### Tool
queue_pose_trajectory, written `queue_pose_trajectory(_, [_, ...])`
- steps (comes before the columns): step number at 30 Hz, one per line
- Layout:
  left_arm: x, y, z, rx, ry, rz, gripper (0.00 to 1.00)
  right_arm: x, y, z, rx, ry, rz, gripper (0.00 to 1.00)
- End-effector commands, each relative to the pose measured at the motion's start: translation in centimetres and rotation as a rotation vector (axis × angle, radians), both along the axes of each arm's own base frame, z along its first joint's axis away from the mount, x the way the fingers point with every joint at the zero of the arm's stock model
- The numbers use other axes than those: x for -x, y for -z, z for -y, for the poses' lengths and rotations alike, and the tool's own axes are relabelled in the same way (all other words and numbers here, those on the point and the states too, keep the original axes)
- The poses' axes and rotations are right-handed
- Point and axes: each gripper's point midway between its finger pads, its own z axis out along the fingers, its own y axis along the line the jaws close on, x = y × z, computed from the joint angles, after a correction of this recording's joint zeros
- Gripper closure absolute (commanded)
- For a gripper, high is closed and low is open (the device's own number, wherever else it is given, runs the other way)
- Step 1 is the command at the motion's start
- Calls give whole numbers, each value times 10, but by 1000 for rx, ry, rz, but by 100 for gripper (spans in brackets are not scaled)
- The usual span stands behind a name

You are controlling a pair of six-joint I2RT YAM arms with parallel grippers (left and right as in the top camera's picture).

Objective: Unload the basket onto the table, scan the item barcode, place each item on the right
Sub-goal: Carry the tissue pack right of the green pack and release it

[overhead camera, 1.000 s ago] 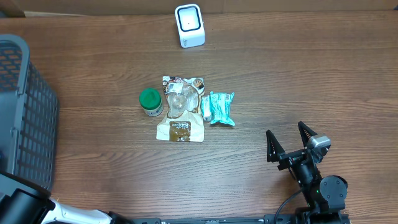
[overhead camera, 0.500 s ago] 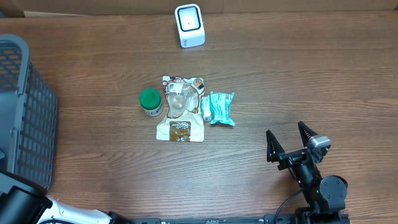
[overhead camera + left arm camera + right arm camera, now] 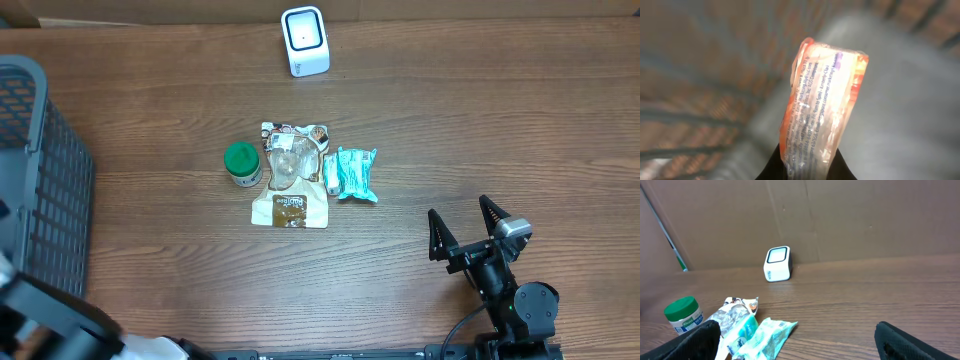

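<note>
- since a barcode has to face the reader's window, the left gripper (image 3: 807, 169) is clenched on the bottom edge of the orange packet (image 3: 822, 100), holding it upright so most of its printed side is free of the fingers.
- the packet is thin, glossy, crinkled plastic film, part clear and part orange, with rows of small print; i cannot pick out a barcode on the side shown.
- behind it, blurred, is the grey mesh of the basket (image 3: 40, 170) at the left edge of the table (image 3: 480, 110), so the item seems to hang over or inside it, well apart from the scanner (image 3: 305, 41), a small white rounded box with a dark window at the far middle.
- the right gripper (image 3: 458, 208) sits at the near right, jaws spread wide and grasping nothing, probably parked out of the way.
- in the middle a green-lidded jar (image 3: 242, 163), a brown pouch (image 3: 290, 185) and a teal packet (image 3: 352, 173) lie close together, likely waiting their turn.
</note>
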Motion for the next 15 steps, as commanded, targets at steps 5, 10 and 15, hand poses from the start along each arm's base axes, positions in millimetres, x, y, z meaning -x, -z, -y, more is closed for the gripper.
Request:
queue_pose_trajectory(5, [-16, -161, 68, -318, 20, 226, 96, 0, 2, 1, 3, 6, 6, 0])
queue_pose_trajectory(10, [-28, -221, 140, -353, 126, 418, 96, 0, 2, 1, 3, 6, 5, 0])
queue_pose_trajectory(15, [-39, -227, 233, -113, 260, 582, 96, 0, 2, 1, 3, 6, 6, 0])
